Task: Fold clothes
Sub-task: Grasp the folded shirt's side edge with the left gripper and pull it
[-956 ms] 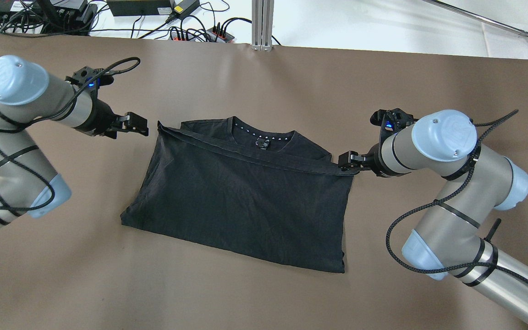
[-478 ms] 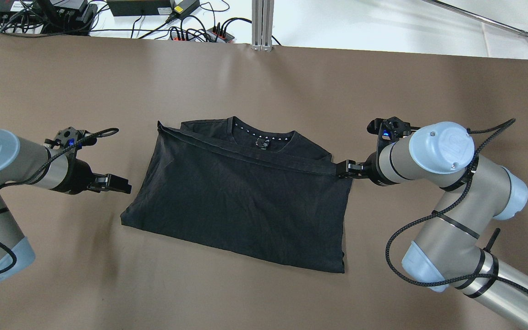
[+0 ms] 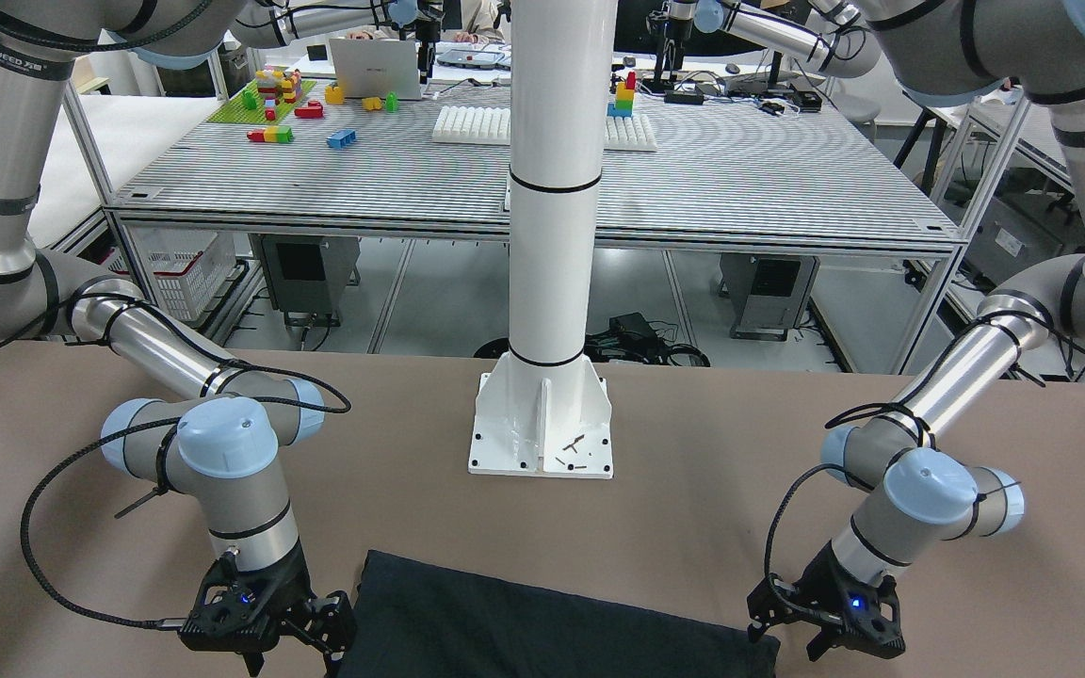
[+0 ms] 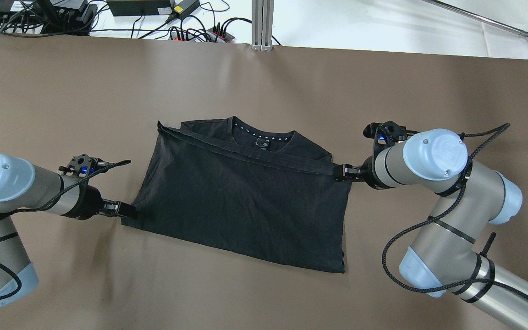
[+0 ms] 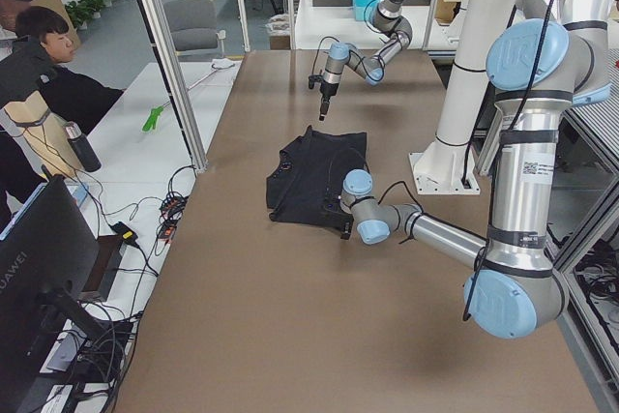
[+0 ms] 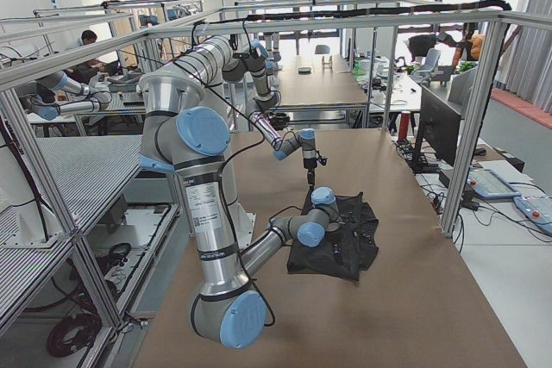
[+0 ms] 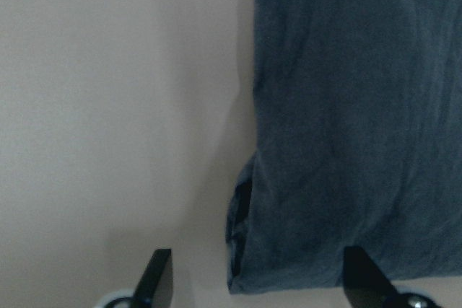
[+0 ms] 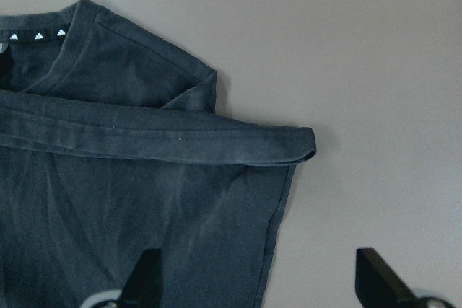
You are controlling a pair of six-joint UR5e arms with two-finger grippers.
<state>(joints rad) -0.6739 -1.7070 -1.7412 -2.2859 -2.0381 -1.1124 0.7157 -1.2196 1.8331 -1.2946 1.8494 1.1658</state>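
The clothes (image 4: pixel 245 201) are one black shirt folded once, flat on the brown table, its collar (image 4: pixel 261 137) with small white marks at the far side. My left gripper (image 4: pixel 124 211) is open at the near-left corner; in the left wrist view its fingers (image 7: pixel 160 279) straddle that corner (image 7: pixel 289 265). At the right end of the folded hem my right gripper (image 4: pixel 342 173) is open. In the right wrist view the hem's end (image 8: pixel 303 149) lies ahead of the spread fingers (image 8: pixel 144 275). The front-facing view shows the cloth's edge (image 3: pixel 542 631) between both grippers.
The robot's white pillar base (image 3: pixel 542 424) stands on the table behind the shirt. Cables and power strips (image 4: pixel 190 27) and an aluminium post (image 4: pixel 262 23) lie beyond the far edge. A person (image 5: pixel 39 45) sits past that edge. Bare brown table (image 4: pixel 264 78) surrounds the shirt.
My left gripper has travelled from the far-left corner of the shirt back toward the robot and now sits at the near-left corner. The right gripper shifted slightly; the shirt has not moved.
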